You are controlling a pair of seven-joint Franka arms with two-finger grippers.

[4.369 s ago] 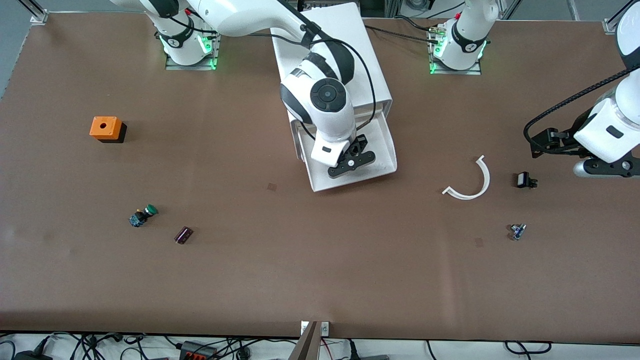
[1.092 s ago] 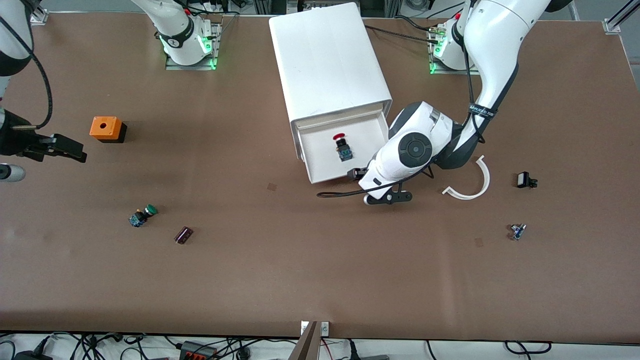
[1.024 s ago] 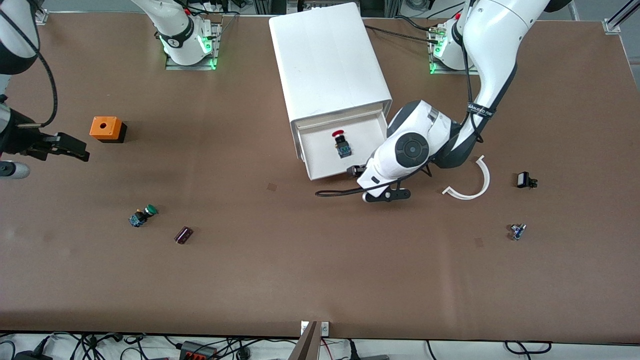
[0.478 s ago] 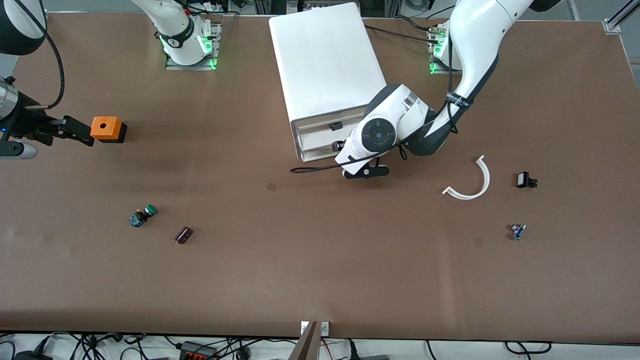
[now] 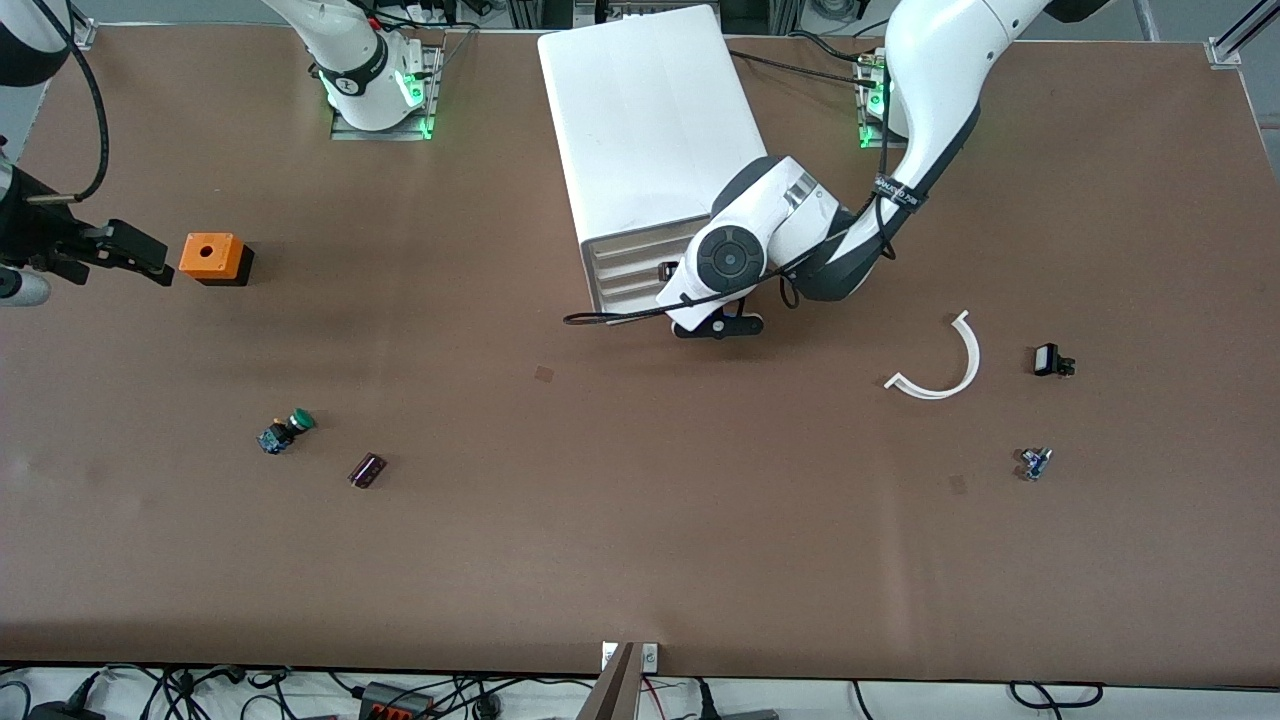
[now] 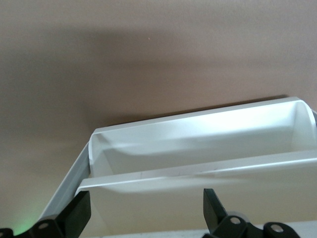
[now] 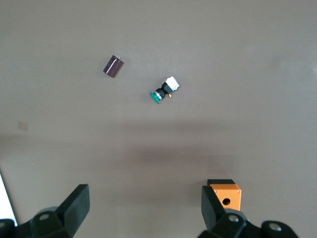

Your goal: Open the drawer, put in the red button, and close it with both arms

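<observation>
Brown table [image 5: 640,520] is carrying the whole lot, with the white drawer cabinet [image 5: 650,110] standing between the two arm bases.

Step in hand, by your reading: closing. You are looking at a drawer [image 5: 630,268] that is sitting nearly flush with the cabinet front, so opening and loading appear done.

Red button: it is not showing in any view; you would judge it to be lying inside the drawer, but the pictures are not confirming that.

Left gripper [image 5: 716,327]: it is sitting low at the drawer front, fingers spread wide, holding nothing. In the left wrist view its fingers [image 6: 74,218] are straddling the white drawer face [image 6: 208,148] without clamping it.

Right gripper [image 5: 120,250]: it is hanging at the right arm's end of the table, just beside the orange box [image 5: 212,257], fingers wide and empty, waiting.

Next move, as you would judge it: you are needing a last short push square into the drawer front to seat it, then a straight retreat. If both arms are meant to share the closing, the right arm is having a long way to travel.

Other items:
- green-capped button [image 5: 285,431], nearer the front camera than the orange box
- small dark purple block [image 5: 367,469], beside the green-capped button
- white curved strip [image 5: 945,365], toward the left arm's end
- small black part [image 5: 1049,360], beside the strip
- small blue part [image 5: 1035,462], nearer the camera

Obstructions: a black cable [image 5: 610,316] is trailing from the left wrist past the drawer front; you are watching that it is not snagging.
</observation>
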